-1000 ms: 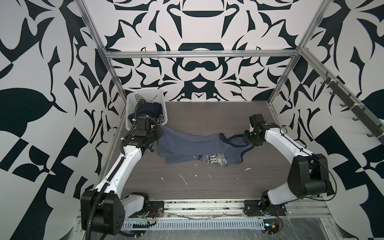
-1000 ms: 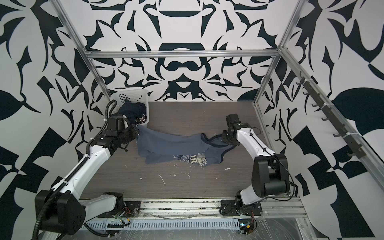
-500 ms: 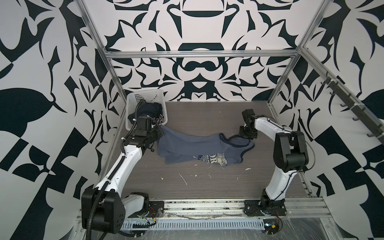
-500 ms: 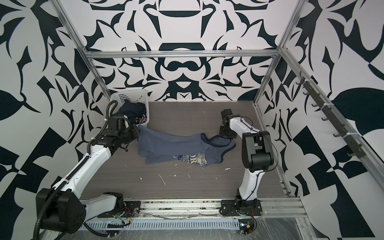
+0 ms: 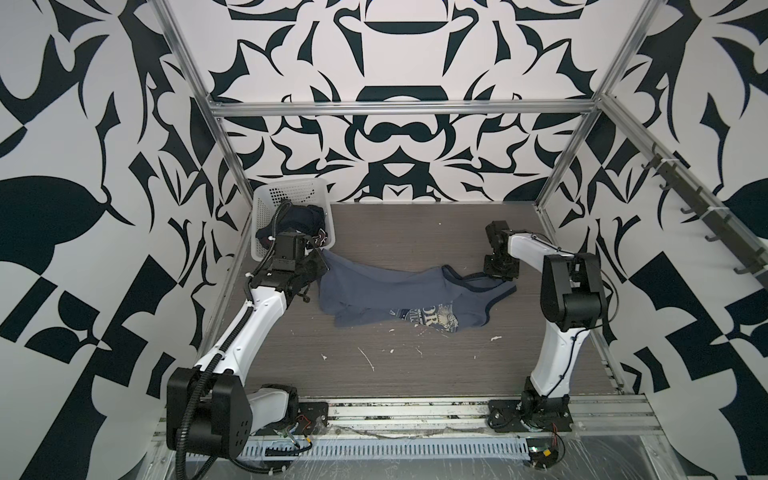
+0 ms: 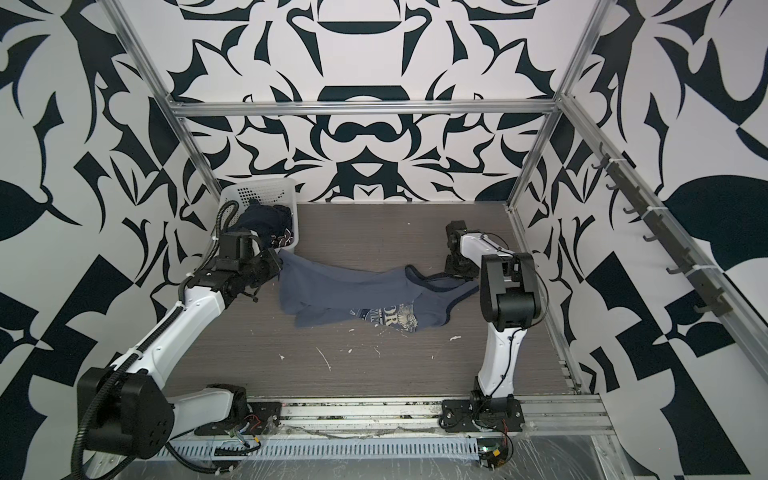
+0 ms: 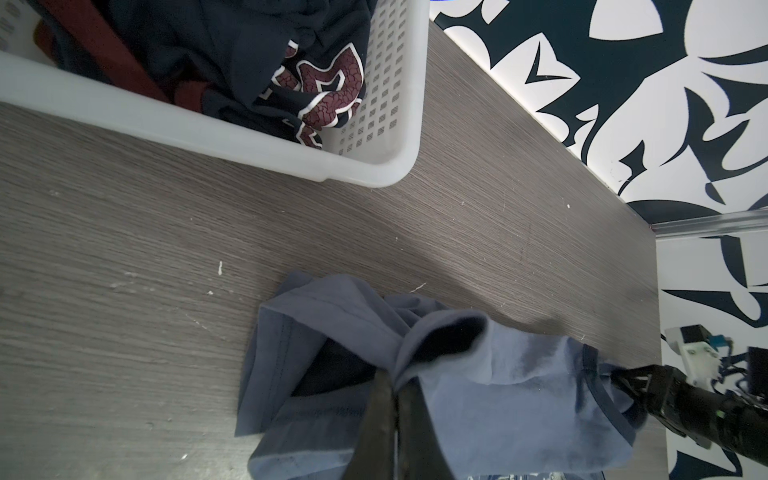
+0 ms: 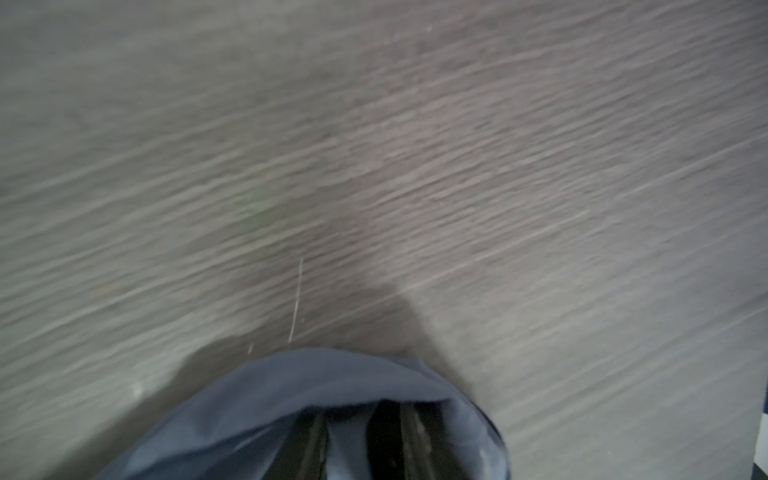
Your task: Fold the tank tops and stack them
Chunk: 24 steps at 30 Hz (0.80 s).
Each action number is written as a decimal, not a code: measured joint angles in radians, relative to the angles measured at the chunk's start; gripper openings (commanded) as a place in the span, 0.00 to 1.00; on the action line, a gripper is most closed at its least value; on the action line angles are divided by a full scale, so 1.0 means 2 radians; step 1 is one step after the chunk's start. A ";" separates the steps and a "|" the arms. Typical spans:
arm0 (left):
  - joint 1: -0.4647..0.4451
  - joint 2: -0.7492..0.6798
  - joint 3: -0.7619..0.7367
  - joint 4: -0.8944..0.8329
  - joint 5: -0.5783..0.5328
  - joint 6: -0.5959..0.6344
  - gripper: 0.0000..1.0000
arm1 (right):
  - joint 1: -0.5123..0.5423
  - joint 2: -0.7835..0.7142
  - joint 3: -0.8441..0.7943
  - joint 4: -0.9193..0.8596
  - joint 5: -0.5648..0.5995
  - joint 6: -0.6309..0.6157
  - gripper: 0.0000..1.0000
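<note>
The grey wood-grain table (image 5: 415, 374) carried much the same layout as a second before. The white perforated plastic basket (image 5: 291, 191) sat in the far left corner, with the navy cloth tank top with red trim and white-edged lettering (image 7: 249, 54) heaped inside it, untouched.

The slate-blue tank top with navy trim and a cream lettered print (image 5: 386, 286) lay rumpled across the middle of the table, drawn out between the two arms. Its outline had barely altered.

The real change was in the right arm. Its elbow, low and out to the side a second ago, had swung up to stand over its base. The right gripper (image 5: 496, 270) stayed at the strap end, its jaws partly apart and seemingly pinching bunched cloth, though the wrist view was blurred. The left gripper (image 7: 395, 386) kept its jaws pressed together on the hem corner beside the basket.

This looked like a change of posture rather than progress: the top was not yet flat and no fold had been made.
</note>
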 measured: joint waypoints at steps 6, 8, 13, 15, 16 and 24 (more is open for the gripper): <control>0.000 0.000 0.000 0.001 0.000 0.000 0.00 | 0.001 0.001 0.000 0.002 -0.002 0.000 0.34; 0.000 0.000 0.000 0.001 0.000 0.000 0.00 | 0.004 -0.005 -0.003 0.003 -0.010 -0.001 0.35; 0.000 -0.007 -0.007 0.001 0.000 0.000 0.00 | 0.013 -0.077 -0.032 0.005 -0.082 0.003 0.41; 0.000 -0.010 -0.009 0.001 -0.001 0.000 0.00 | 0.019 -0.121 -0.045 0.017 -0.127 0.010 0.44; 0.000 -0.010 -0.009 0.001 -0.001 0.000 0.00 | 0.023 -0.139 -0.051 0.024 -0.147 0.015 0.44; 0.000 -0.013 -0.010 0.002 -0.002 0.000 0.00 | 0.083 -0.152 -0.061 0.079 -0.278 0.052 0.46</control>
